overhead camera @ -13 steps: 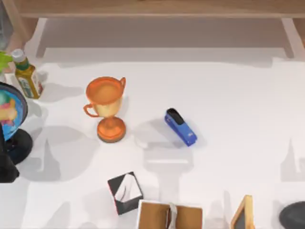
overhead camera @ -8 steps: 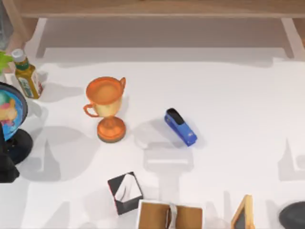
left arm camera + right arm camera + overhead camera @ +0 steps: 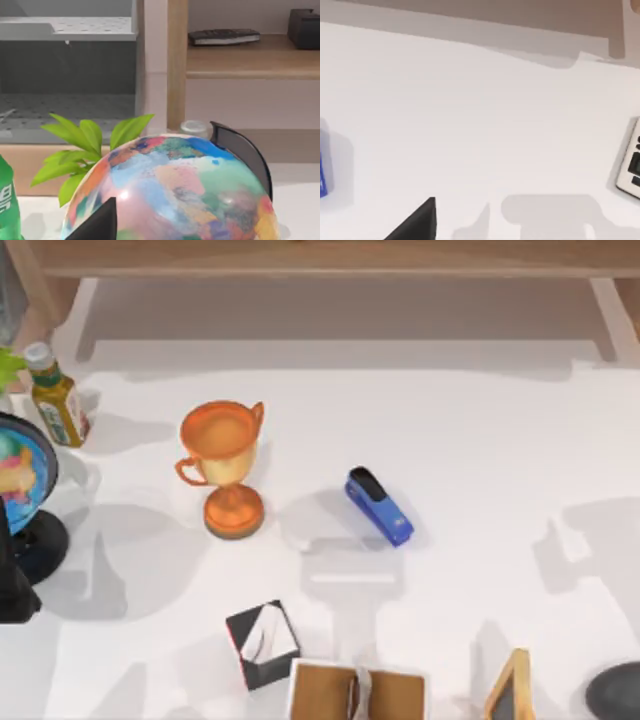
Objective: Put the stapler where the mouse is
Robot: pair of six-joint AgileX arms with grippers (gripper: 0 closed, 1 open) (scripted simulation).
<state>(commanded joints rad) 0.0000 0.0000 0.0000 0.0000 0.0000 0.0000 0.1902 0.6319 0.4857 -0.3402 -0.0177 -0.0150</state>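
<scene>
One blue stapler (image 3: 379, 507) lies flat near the middle of the white tabletop (image 3: 480, 440) in the top view, its black rounded end pointing to the upper left of the frame, and nothing touches it. To its left, apart from it, stands an orange trophy cup (image 3: 225, 466). At the left edge of the frame are a bottle (image 3: 55, 395) and a coloured globe (image 3: 20, 475); along the bottom edge sit a small black box (image 3: 262, 642) and a brown book (image 3: 355, 692). In the right wrist view a blue edge of the stapler (image 3: 323, 176) shows at the left border. Whether the left gripper or the right gripper is spread or pressed together, I cannot tell.
</scene>
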